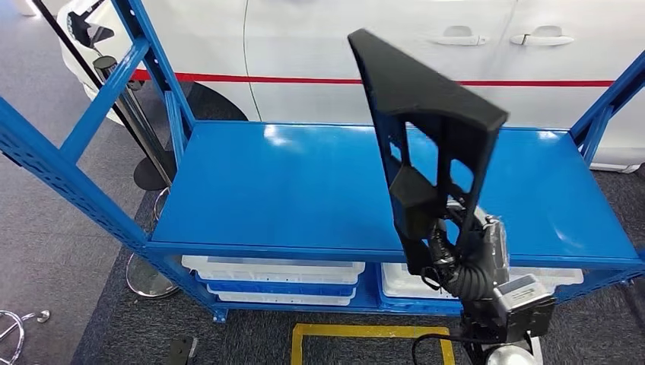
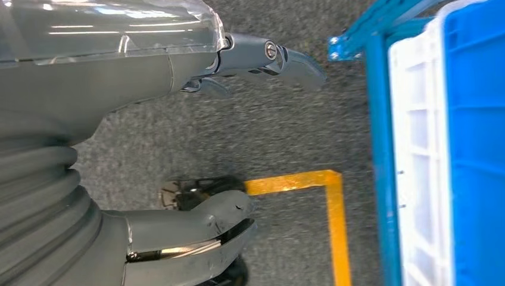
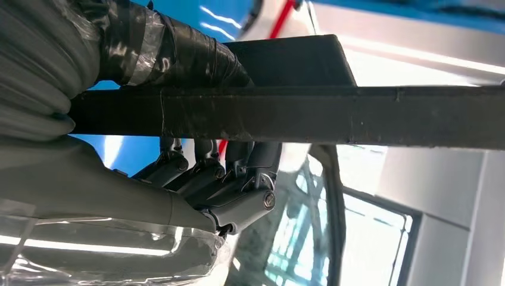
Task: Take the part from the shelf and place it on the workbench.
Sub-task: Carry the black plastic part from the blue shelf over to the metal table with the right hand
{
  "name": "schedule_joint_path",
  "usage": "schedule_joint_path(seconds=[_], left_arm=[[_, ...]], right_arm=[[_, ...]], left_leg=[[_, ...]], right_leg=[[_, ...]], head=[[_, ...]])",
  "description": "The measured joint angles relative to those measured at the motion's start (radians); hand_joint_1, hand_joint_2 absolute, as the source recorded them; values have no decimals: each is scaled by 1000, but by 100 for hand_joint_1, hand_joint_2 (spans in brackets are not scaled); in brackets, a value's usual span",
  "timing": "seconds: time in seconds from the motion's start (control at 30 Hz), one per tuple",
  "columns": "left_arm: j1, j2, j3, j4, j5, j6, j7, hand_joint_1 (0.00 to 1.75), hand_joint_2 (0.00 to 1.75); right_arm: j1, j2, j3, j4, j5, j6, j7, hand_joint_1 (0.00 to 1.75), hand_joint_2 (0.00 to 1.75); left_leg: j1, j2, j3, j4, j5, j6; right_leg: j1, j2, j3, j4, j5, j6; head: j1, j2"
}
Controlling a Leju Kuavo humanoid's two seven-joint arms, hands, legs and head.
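Above blue shelf [image 1: 304, 190]: right hand [image 1: 456, 247] clamped low on black part [image 1: 426, 137], seemingly rigid, light, top-heavy; left hand [image 2: 196, 149] apart, holding nothing.

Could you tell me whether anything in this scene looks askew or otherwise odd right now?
Only one thing: the black part stands steeply on end above the blue shelf, gripped at its lower end by the right hand, so its wide upper end leans out unsupported. The stacked bins below sit neatly.
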Motion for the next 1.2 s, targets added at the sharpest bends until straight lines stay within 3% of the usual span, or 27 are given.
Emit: schedule_joint_path(seconds=[0.07,0.17,0.23,0.3,0.33,0.37,0.4,0.43,0.47,0.53,0.6,0.67,0.7,0.77,0.83,0.87,0.9,0.97,1.03,1.07,1.17,1.2], left_arm=[[-1,0,2,0,-1,-1,2,0,175],[1,0,5,0,-2,-2,5,0,175],[2,0,7,0,-3,-3,7,0,175],[3,-1,7,0,-4,-4,8,0,175],[3,-1,7,0,-4,-5,8,0,175],[4,-1,7,0,-5,-5,9,0,175],[4,-1,7,0,-5,-6,9,0,175],[4,-1,7,0,-6,-6,10,0,175],[4,-1,7,0,-6,-6,10,0,175],[2,-1,7,0,-8,-6,10,0,175],[2,0,7,0,-10,-7,10,0,175],[3,-2,8,0,-12,-8,11,0,175],[3,-3,8,0,-13,-8,11,0,175],[3,-6,8,0,-15,-9,11,0,175],[5,-8,8,0,-19,-10,10,0,175],[6,-8,8,0,-22,-11,10,0,175],[7,-9,8,0,-26,-12,9,0,175],[9,-12,8,0,-33,-14,8,0,175],[10,-16,7,0,-42,-15,7,0,175],[11,-16,6,1,-46,-16,7,0,175],[12,-18,2,6,-60,-17,7,0,175],[13,-19,1,8,-66,-18,8,0,175]], right_arm=[[4,-2,21,15,12,20,6,175,175],[8,-5,56,38,23,44,16,175,175],[10,-5,75,51,25,52,19,175,175],[12,-6,88,61,25,57,20,175,175],[14,-6,93,66,25,60,21,175,175],[17,-6,97,72,25,62,21,175,175],[20,-6,100,76,23,64,21,175,175],[23,-6,103,80,21,65,21,175,175],[24,-6,105,82,18,66,21,175,175],[26,-6,109,83,14,66,20,175,175],[27,-6,111,84,10,65,17,175,175],[28,-6,112,85,-4,62,6,175,175],[28,-6,113,84,-16,58,-4,175,175],[26,-6,113,79,-40,47,-26,175,175],[17,-6,112,71,-60,37,-39,175,175],[10,-6,111,66,-68,33,-41,175,175],[0,-6,108,61,-75,31,-41,175,175],[-30,-6,98,50,-85,31,-39,175,175],[-64,-6,88,41,-89,33,-35,175,175],[-77,-6,86,39,-89,36,-33,175,175],[-103,-5,83,38,-90,45,-28,175,175],[-110,-3,83,38,-90,47,-27,175,175]], left_leg=[[-2,-1,-14,14,8,-12],[1,-2,-23,21,11,-33],[7,-3,-46,74,-48,-46],[10,-3,-84,195,-142,-56],[10,-3,-96,253,-170,-58],[11,-3,-96,288,-177,-59],[10,-3,-76,286,-165,-57],[9,-3,-37,244,-142,-53],[8,-4,17,175,-120,-46],[1,-4,112,35,-107,-32],[-6,-4,139,-19,-109,-23],[-5,-2,133,-32,-91,-12],[-3,0,131,-40,-79,-4],[1,4,118,-51,-57,9],[-1,5,95,-47,-42,14],[-2,6,83,-42,-37,13],[-2,6,70,-35,-32,11],[-2,6,45,-16,-26,7],[-3,6,26,1,-22,-1],[-5,5,21,7,-20,-6],[-5,3,12,13,-12,-23],[-4,2,5,23,-22,-30]], right_leg=[[5,3,48,-78,-18,-12],[7,2,39,-86,-5,-40],[5,-3,24,-90,13,-58],[6,-4,0,-89,31,-65],[7,-5,-13,-88,41,-65],[8,-5,-26,-88,50,-64],[10,-5,-37,-87,58,-63],[11,-5,-46,-87,66,-62],[12,-5,-53,-86,73,-60],[15,-5,-61,-87,86,-53],[14,-6,-63,-92,99,-41],[12,-5,-64,-97,107,-27],[12,-4,-70,-88,94,-23],[11,-1,-98,-12,22,-17],[10,0,-134,114,-60,-12],[9,0,-140,157,-76,-9],[9,-1,-131,168,-71,-7],[6,-1,-56,79,-24,-5],[8,0,22,-41,-5,-12],[10,0,40,-75,-6,-17],[11,1,36,-88,1,-39],[10,-1,31,-89,7,-47]], head=[[-1,0],[-1,0],[-1,0],[-1,0],[-1,0],[-1,0],[-1,0],[-1,0],[-1,0],[-1,0],[-1,0],[-1,0],[-1,0],[0,0],[-1,0],[0,0],[-1,0],[0,0],[-1,0],[-1,0],[-1,0],[-1,0]])
